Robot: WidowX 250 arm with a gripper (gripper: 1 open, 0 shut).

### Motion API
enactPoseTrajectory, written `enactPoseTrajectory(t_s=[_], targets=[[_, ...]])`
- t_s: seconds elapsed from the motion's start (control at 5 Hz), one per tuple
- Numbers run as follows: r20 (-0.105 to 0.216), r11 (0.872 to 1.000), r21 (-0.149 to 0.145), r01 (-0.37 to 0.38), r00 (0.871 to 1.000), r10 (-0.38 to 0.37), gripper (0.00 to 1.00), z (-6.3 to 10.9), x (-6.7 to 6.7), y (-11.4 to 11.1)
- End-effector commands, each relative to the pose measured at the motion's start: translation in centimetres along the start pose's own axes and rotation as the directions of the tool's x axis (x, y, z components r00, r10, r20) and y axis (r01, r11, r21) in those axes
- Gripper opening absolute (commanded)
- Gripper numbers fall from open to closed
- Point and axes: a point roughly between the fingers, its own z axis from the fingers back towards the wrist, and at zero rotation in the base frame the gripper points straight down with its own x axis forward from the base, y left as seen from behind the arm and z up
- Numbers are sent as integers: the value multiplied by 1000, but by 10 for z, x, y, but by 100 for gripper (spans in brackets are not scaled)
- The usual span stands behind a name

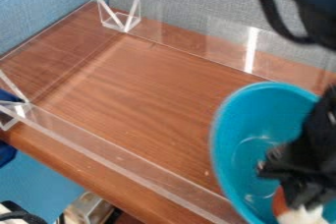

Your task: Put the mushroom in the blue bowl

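Gripper [292, 198], black and blurred, was closed on the mushroom [304, 215], a small rounded toy, cream-white with an orange-red patch, at the lower right of the view. The toy sat at the fingertips, over or just within the blue bowl [230, 154], a deep, round, glossy turquoise vessel with a smooth rim; which of the two, I could not tell. Beyond the bowl stretched the brown wooden counter [144, 95], with a see-through edging strip along its near side and a pale grey wall [184, 7] behind. The mushroom looked light and fairly stiff, likely a hard toy not easily harmed, though its rounded surface might roll or slip out of a shallow pinch. I judged the hold best taken across its thick middle, with the fingers on opposite sides, and opened low inside the rim so the piece would not bounce. Much was hard to make out: the fingers covered part of the toy, the bottom edge of the view cut off more of it, the bowl ran out of view too, and its floor beneath the gripper was hidden.
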Motion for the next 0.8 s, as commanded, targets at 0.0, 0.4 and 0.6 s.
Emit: enactPoseTrajectory(t_s=[0.0,0.4,0.6], targets=[[20,994,-41,-105,994,106,0,22,13,11],[14,956,-15,-294,956,294,0,39,16,11],[13,968,-20,-250,968,250,0,26,10,5]])
